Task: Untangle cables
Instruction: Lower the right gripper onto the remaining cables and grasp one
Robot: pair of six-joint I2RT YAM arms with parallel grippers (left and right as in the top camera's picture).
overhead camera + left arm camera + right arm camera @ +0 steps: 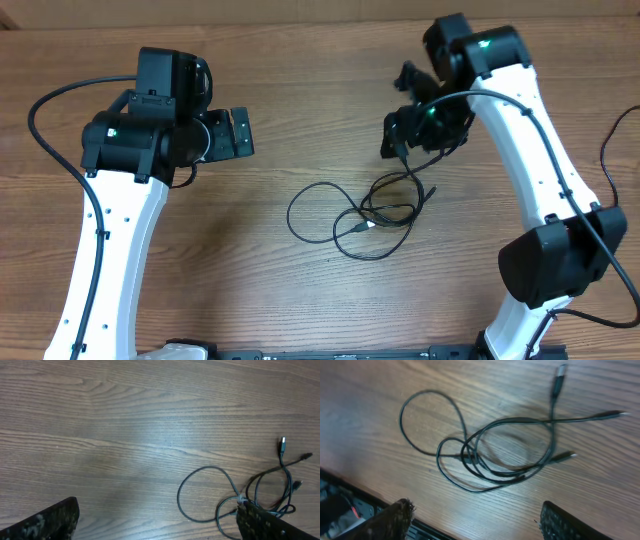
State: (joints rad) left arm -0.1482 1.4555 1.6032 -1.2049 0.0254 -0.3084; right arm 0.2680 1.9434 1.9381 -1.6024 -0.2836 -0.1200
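— Over the table, from the fixed camera, where do the cables lie?

— On brown wood-grain board, between the two arms and nearer the right gripper. They are thin black cords. One wide oval loop lies to the left, and smaller loops cross in a bunch to the right.

— And the pincers there?

— The left gripper shows two flat dark plates set wide apart, with nothing between them. The right one is black and seen at an angle, close to the bunch's far end. Its jaws stand apart and touch no cord.

— Left wrist view?

— Two mottled, rough black fingers sit at the bottom corners, spread wide, with bare wood between them. The cables lie at lower right, partly behind the right-hand finger. A slim plug points up at the far end.

— Right wrist view?

— Fingers are again in the bottom corners, set wide and gripping nothing. The cables lie flat on the wood ahead of them, apart from both. There is a round loop at left and overlapping ovals in the middle. Three plug tips fan out at right, the top one thicker.
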